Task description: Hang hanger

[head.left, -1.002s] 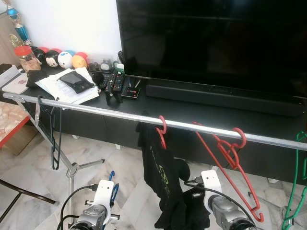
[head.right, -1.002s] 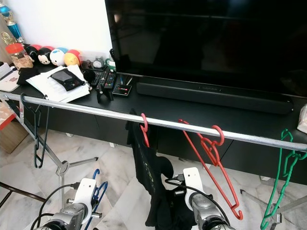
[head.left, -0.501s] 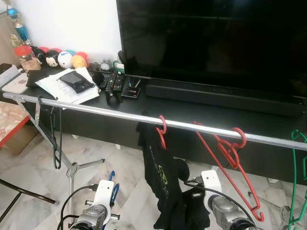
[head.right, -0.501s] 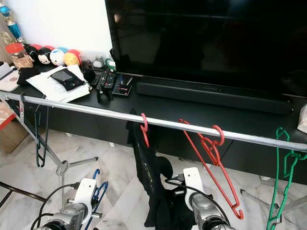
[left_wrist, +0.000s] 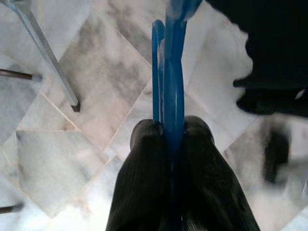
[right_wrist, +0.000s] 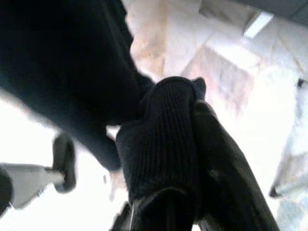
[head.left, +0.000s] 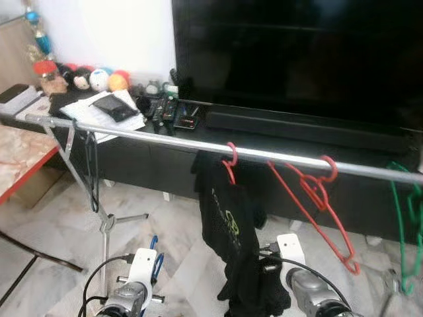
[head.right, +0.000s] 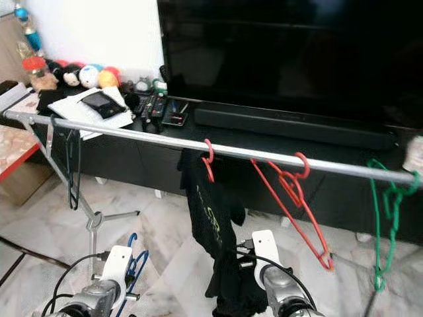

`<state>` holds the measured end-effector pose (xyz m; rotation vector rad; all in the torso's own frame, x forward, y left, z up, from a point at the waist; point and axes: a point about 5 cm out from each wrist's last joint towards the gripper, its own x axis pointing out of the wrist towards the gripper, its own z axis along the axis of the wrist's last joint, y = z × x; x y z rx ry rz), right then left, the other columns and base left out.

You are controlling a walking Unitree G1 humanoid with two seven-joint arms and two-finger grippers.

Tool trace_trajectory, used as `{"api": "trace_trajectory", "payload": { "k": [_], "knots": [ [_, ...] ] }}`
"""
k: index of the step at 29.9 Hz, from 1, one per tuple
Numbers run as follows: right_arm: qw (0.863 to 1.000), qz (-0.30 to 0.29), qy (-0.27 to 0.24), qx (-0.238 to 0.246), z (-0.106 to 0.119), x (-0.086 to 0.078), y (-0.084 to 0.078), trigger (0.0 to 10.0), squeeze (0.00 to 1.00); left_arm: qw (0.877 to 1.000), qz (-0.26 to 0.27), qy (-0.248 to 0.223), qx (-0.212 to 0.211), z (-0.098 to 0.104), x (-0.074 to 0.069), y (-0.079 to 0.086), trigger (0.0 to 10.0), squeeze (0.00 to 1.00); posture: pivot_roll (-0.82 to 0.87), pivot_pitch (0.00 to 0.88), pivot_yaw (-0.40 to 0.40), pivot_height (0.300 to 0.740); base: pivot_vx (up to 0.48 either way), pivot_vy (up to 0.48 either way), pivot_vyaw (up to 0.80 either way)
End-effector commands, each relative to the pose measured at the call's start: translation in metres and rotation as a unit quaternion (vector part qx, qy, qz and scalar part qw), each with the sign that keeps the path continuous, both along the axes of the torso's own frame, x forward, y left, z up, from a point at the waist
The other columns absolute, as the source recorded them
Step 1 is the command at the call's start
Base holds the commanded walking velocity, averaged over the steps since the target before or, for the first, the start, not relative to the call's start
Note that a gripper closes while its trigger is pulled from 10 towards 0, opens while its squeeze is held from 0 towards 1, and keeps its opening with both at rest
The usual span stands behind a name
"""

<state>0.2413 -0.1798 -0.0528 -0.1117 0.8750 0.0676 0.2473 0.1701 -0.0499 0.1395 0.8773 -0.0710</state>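
Left wrist view showed us the left gripper [left_wrist: 171,139] with its two black fingers [left_wrist: 144,144] pinched shut on a blue hanger [left_wrist: 171,72], whose thin loop ran up from the grip toward the top of the frame over the marble floor [left_wrist: 72,159]. In the left eye view that hanger [head.left: 155,254] sat low at the bottom left, well below the metal rail [head.left: 165,137] crossing the middle of the frame. On the rail hung a black garment [head.left: 228,231] on a red hook, a bare red hanger [head.left: 310,198] to its right, and a green hanger [head.left: 400,218] at the right edge. In the right wrist view the right gripper [right_wrist: 187,144] had dark knit fabric bunched against its fingers; we could not tell whether they were closed on it. We judged the blue hanger light, stiff and rather slick plastic, liable to swivel in a pinch, so it wanted a hold close under the hook.
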Motion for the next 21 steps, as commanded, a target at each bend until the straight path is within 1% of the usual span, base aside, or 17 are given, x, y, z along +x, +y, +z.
{"api": "trace_trajectory", "payload": {
  "k": [1,21],
  "knots": [
    [1.000,-0.001,-0.016,0.004,0.0070,0.0101,0.0009,10.0,0.00,1.000,-0.008,0.013,0.006,-0.0053,-0.0075,0.0001,10.0,0.00,-0.06,0.000,0.010,0.740,-0.266,0.000,0.00],
    [1.000,-0.002,-0.017,0.003,0.0071,0.0102,0.0008,10.0,0.00,1.000,-0.009,0.014,0.006,-0.0055,-0.0079,0.0006,10.0,0.00,-0.06,0.000,0.012,0.740,-0.272,0.000,0.00]
  ]
}}
